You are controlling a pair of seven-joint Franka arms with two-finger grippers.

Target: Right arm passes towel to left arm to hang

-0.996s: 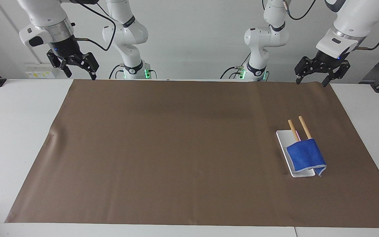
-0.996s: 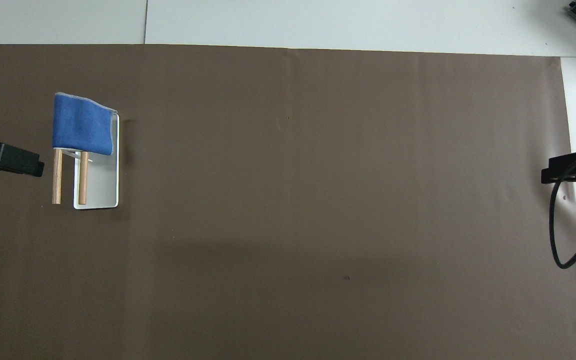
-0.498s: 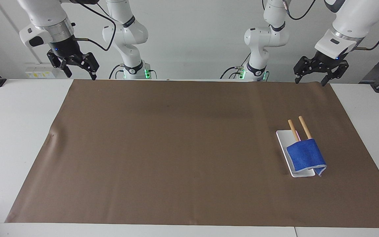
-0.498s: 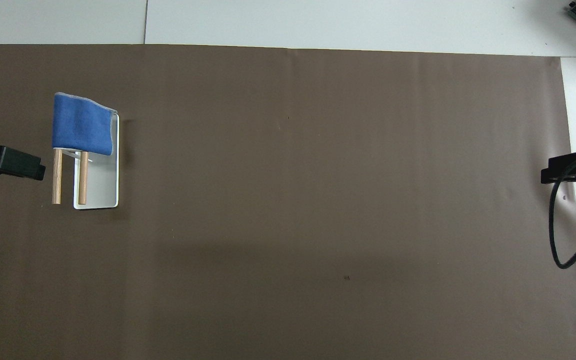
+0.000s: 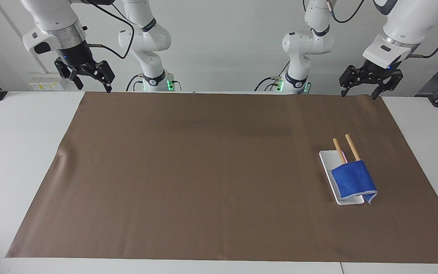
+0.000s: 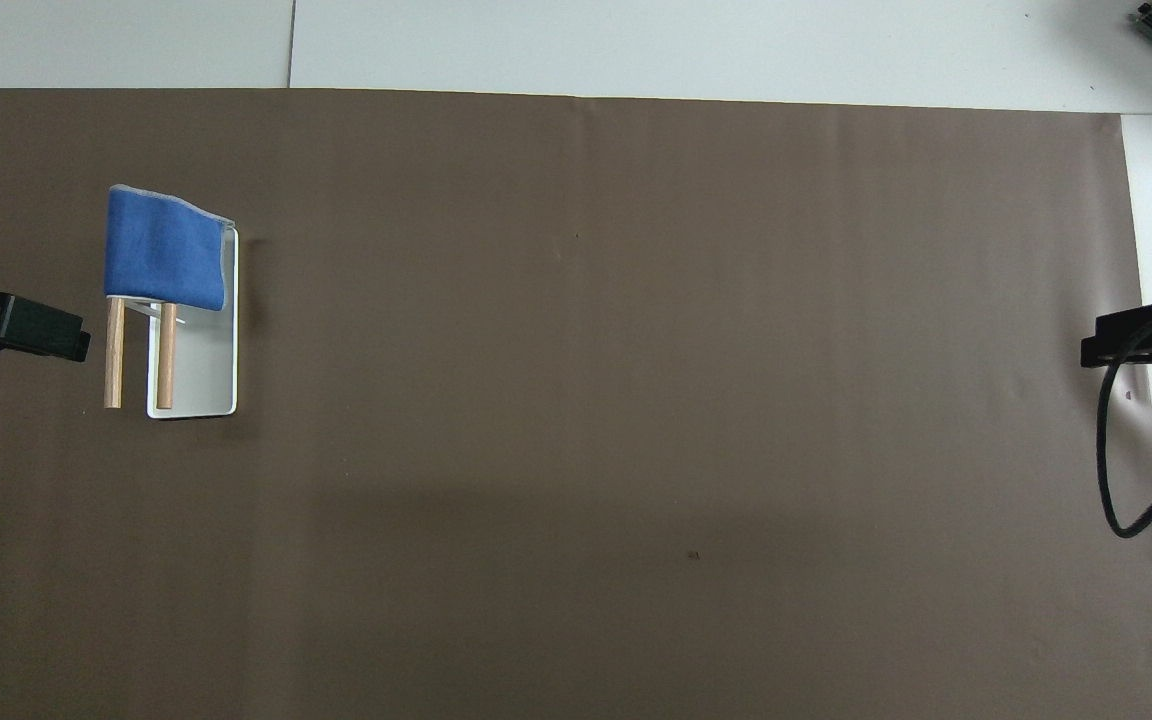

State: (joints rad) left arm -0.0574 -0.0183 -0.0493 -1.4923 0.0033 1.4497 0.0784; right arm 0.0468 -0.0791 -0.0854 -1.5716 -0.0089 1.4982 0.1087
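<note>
Hanging raised, left gripper (image 5: 360, 92) and right gripper (image 5: 89, 82) jaws spread wide, empty; towel (image 5: 353, 179) draped over rods (image 5: 351, 146).

Both views are bright and evenly lit from above, sharp from edge to edge with no visible motion blur or bending at the borders. The brown sheet (image 5: 203, 171) is matte and shows no glare, only a soft, broad dark band across its middle (faint in both views), and the white tabletop (image 5: 17, 152) stays bright without washing out. The white stand (image 6: 206, 370) casts a thin soft shadow at its 3 o'clock and 6 o'clock edges in the overhead view.
</note>
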